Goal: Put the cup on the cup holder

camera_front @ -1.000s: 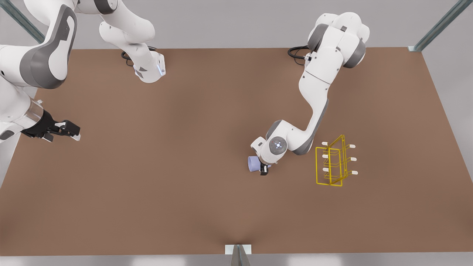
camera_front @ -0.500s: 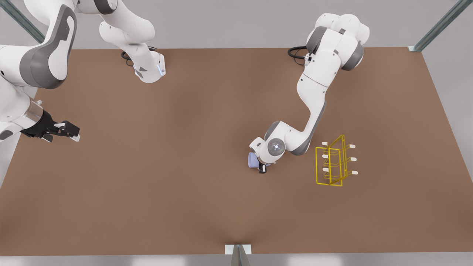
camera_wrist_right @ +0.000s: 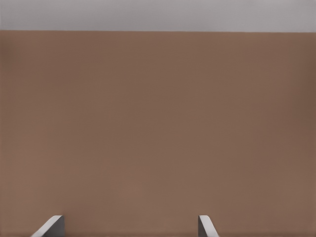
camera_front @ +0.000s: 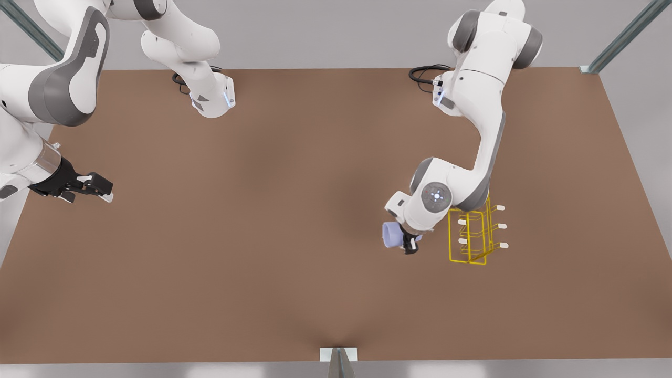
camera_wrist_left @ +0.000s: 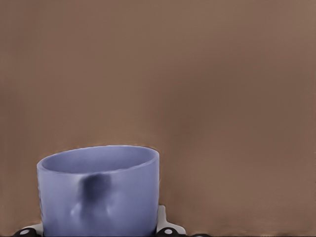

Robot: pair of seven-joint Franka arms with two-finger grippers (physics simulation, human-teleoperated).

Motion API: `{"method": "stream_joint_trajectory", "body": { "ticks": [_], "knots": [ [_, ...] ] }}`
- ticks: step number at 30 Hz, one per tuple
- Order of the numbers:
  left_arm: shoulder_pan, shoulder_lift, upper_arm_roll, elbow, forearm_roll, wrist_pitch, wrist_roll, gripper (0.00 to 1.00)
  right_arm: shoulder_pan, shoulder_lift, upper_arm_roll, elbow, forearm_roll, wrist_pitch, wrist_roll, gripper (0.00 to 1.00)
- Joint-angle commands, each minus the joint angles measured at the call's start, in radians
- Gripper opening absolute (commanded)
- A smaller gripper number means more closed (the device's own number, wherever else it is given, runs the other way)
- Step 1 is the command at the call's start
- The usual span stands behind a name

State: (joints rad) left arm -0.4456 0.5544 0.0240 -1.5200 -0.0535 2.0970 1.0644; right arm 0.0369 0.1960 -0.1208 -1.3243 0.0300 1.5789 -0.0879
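Observation:
The lavender-blue cup (camera_front: 391, 234) hangs lying on its side above the table, with my left gripper (camera_front: 408, 244) shut on its wall. In the left wrist view the cup (camera_wrist_left: 98, 192) sits close between the fingers. The yellow wire cup holder (camera_front: 472, 233) with white-tipped pegs stands just to the front view's right of the cup, partly behind the left arm's wrist. My right gripper (camera_front: 102, 188) waits open at the front view's far left, and its two fingertips stand wide apart over bare table in the right wrist view (camera_wrist_right: 129, 227).
The brown table (camera_front: 262, 210) stretches wide between the two arms. A black cable (camera_front: 422, 73) lies by the left arm's base at the far edge. A small metal bracket (camera_front: 338, 356) sits at the near edge.
My left arm has carried the cup toward the front view's right, close to the cup holder. The right arm has not moved.

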Motion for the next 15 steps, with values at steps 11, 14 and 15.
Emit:
{"method": "stream_joint_trajectory", "body": {
  "ticks": [11, 14, 15],
  "knots": [
    [-0.182, -0.090, 0.060, 0.120, 0.951, -0.747, -0.115, 0.69, 0.011, -0.001, 0.001, -0.001, 0.001, 0.000, 0.014, 1.00],
    [-0.255, 0.002, 0.060, 0.116, 1.150, -0.904, -0.178, 0.68, 0.012, -0.001, 0.004, -0.004, 0.002, -0.002, 0.014, 1.00],
    [-0.260, 0.021, 0.060, 0.110, 1.182, -0.934, -0.207, 0.68, 0.014, -0.001, 0.004, -0.003, 0.002, -0.002, 0.014, 1.00]
  ]
}}
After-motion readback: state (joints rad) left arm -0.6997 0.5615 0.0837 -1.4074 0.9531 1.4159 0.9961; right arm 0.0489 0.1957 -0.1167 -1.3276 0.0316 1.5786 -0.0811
